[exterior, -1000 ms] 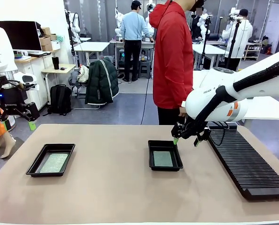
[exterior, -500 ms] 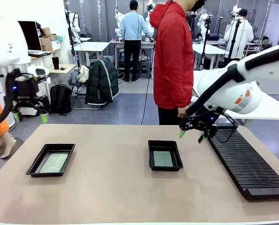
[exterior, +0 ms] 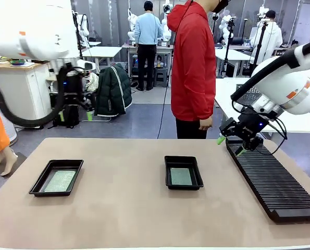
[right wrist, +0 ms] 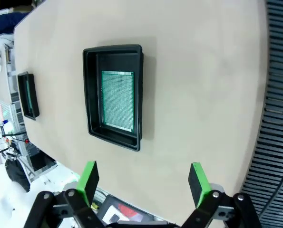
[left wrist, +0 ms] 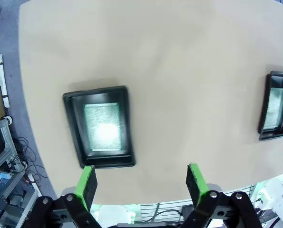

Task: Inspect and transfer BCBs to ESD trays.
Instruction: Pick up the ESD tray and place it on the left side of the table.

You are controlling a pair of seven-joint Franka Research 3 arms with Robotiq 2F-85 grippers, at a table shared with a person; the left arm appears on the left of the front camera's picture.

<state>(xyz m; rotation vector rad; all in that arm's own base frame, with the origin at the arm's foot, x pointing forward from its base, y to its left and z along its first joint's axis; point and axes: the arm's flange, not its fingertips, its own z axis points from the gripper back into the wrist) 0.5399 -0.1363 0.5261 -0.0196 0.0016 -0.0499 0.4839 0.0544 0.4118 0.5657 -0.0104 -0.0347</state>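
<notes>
From my station I see both ESD trays lying flat on the bench [exterior: 144, 219], each with a BCB in its well. The left tray [exterior: 56, 177] sits near the bench's left edge with its board [exterior: 60, 180] face up; the middle tray [exterior: 183, 172] sits near the centre, its board [exterior: 181, 176] flat inside the rim. The long axis of each tray and board runs near-to-far across the bench.

My left gripper [exterior: 75, 112] hangs high over the far left edge, jaws spread and empty; in its wrist view the left tray [left wrist: 102, 127] lies just ahead of the fingertips [left wrist: 89, 180], with the other tray [left wrist: 276, 105] well off to the side. My right gripper [exterior: 231, 146] hovers above the far end of the ribbed rack [exterior: 272, 179], jaws likewise spread and holding nothing; the middle tray [right wrist: 114, 95] lies to its left and slightly nearer.

I judge both boards already placed. Should either need another look, the left arm is nearer the left tray and the right arm nearer the middle one, and the jaws would have to close across the board's short width.
</notes>
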